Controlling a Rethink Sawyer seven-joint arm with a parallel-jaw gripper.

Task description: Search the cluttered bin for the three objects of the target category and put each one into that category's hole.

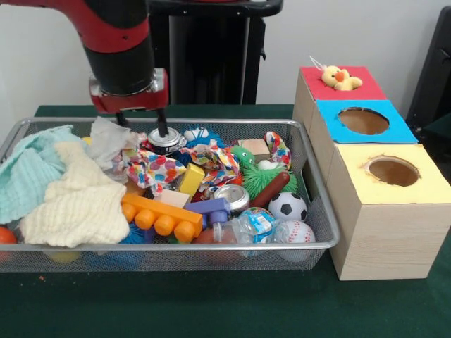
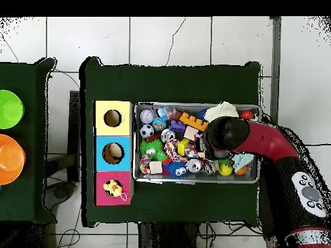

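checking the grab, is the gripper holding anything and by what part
It is holding nothing: the gripper is down among the bin's clutter, and no toy is visibly lifted.

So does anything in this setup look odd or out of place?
One thing: the yellow duckling sits on the red box top, apparently lodged in its hole rather than dropped through. The blue and yellow holes are open. Otherwise the bin is just a jumble of toys and cloths, with nothing spilled outside.

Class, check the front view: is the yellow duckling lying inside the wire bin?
No. The yellow duckling sits on the red-topped box, outside the wire bin.
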